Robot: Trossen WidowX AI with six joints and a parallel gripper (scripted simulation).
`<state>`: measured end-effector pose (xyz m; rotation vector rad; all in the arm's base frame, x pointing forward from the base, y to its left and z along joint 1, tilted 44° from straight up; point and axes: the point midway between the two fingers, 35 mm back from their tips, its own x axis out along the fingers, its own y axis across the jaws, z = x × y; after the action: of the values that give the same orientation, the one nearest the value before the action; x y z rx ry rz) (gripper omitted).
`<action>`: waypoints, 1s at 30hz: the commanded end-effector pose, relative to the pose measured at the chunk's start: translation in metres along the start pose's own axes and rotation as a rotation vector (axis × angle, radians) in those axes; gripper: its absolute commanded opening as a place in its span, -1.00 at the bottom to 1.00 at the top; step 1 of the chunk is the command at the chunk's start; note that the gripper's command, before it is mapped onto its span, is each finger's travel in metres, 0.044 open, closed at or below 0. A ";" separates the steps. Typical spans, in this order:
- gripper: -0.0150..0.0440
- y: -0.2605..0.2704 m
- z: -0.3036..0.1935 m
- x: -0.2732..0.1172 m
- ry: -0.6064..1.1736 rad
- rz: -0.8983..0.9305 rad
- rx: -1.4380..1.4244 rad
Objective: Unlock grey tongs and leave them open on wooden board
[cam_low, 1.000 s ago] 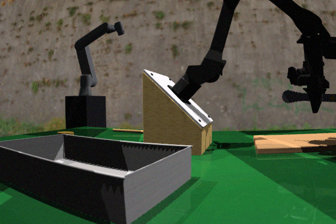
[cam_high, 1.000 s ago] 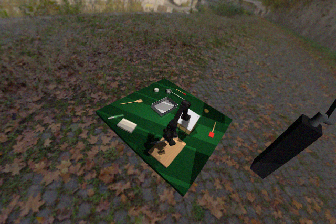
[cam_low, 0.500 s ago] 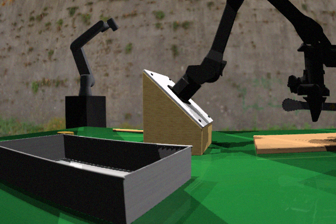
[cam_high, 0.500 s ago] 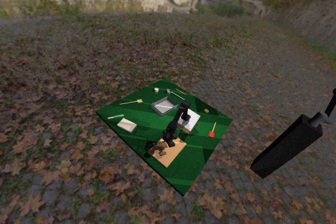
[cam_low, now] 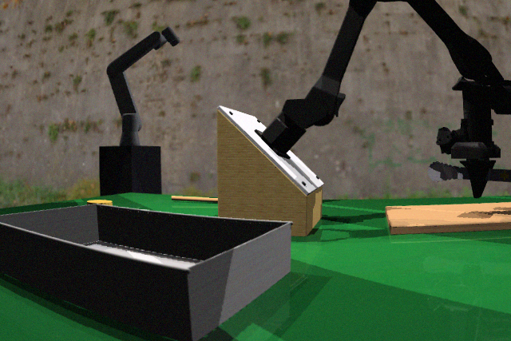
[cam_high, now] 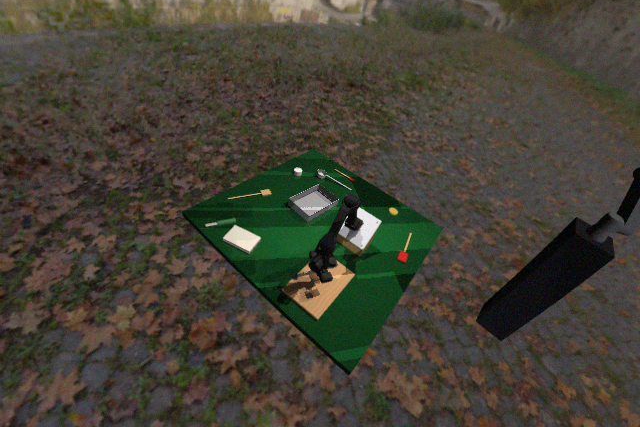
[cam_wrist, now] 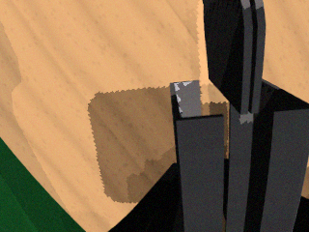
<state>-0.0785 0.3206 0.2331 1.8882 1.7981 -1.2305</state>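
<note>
Crosswise, grey tongs (cam_low: 460, 173) lying near level above wooden board (cam_high: 330, 294) (cam_low: 445, 217) (cam_wrist: 97, 43), pinched in downward-pointing end effector (cam_low: 477, 195) (cam_wrist: 200, 172).

Wooden board (cam_wrist: 68, 63), diagonal grain, fills most of background. Green surface (cam_wrist: 24, 203) in lower left corner. Brown, jagged-edged shadow (cam_wrist: 130, 130) on board, left of upright dark grey bars (cam_wrist: 202, 164). Tapered black piece (cam_wrist: 224, 43) upper right, narrowing downward.
</note>
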 end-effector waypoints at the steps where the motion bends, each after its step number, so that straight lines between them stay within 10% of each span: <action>1: -1.00 -0.001 0.000 0.002 0.004 -0.007 -0.005; 25: 0.96 0.000 0.001 0.002 -0.001 0.000 0.000; 30: 1.00 0.001 -0.001 0.002 0.005 0.002 0.007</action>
<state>-0.0788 0.3216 0.2307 1.8850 1.7966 -1.2321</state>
